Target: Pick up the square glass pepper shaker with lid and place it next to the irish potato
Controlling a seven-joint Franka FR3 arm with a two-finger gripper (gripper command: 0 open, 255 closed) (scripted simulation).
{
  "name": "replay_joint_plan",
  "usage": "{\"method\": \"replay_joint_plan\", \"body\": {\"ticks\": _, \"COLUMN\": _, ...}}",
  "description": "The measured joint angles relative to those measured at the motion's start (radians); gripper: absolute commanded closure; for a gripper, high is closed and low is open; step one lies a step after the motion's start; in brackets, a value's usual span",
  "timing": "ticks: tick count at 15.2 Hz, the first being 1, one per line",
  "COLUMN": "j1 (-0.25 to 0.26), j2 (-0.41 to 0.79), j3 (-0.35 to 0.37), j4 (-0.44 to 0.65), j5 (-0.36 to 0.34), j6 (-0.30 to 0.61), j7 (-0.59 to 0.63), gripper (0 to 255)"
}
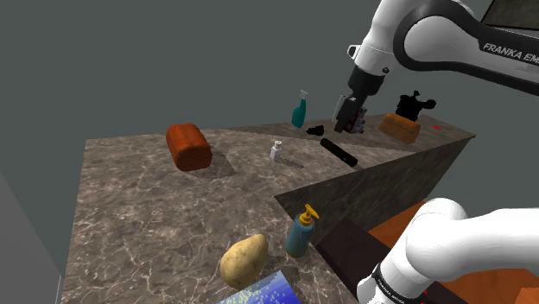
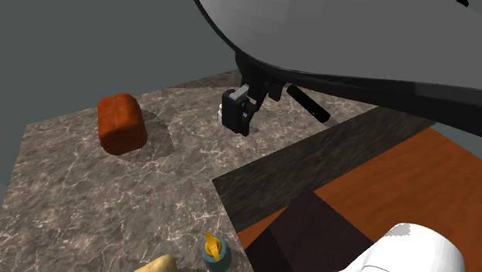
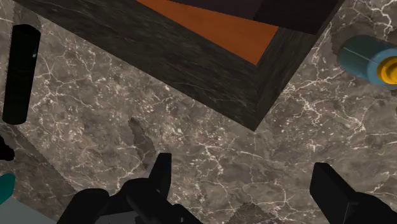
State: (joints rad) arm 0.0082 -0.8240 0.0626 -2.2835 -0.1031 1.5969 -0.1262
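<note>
The pepper shaker (image 1: 276,151) is a small white square bottle with a lid, standing upright mid-counter. The potato (image 1: 244,259) is tan and lies near the counter's front edge, far from the shaker. My black gripper (image 1: 349,123) hangs in the air above the counter, off to the shoulder view's right of the shaker and apart from it. In the wrist view the gripper (image 3: 245,188) is open, with bare marble between its fingers (image 3: 159,175). In the second exterior view the gripper (image 2: 238,125) hovers over the counter's far part.
A red-brown loaf (image 1: 188,145) lies left of the shaker. A black cylinder (image 1: 339,152) and a teal spray bottle (image 1: 300,110) are near the gripper. A teal pump bottle (image 1: 301,233) stands beside the potato. The counter (image 1: 138,216) is L-shaped around an orange-floored gap (image 3: 216,28).
</note>
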Motion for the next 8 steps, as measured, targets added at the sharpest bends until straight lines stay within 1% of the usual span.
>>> {"method": "replay_joint_plan", "body": {"ticks": 1, "j1": 0.0, "j2": 0.0, "j3": 0.0, "j4": 0.0, "j5": 0.0, "j6": 0.0, "j7": 0.0, "gripper": 0}}
{"method": "replay_joint_plan", "body": {"ticks": 4, "j1": -0.007, "j2": 0.054, "j3": -0.026, "j4": 0.0, "j5": -0.01, "j6": 0.052, "j7": -0.022, "gripper": 0}}
{"method": "replay_joint_plan", "body": {"ticks": 8, "j1": -0.017, "j2": 0.165, "j3": -0.068, "j4": -0.01, "j5": -0.022, "j6": 0.168, "j7": -0.054, "gripper": 0}}
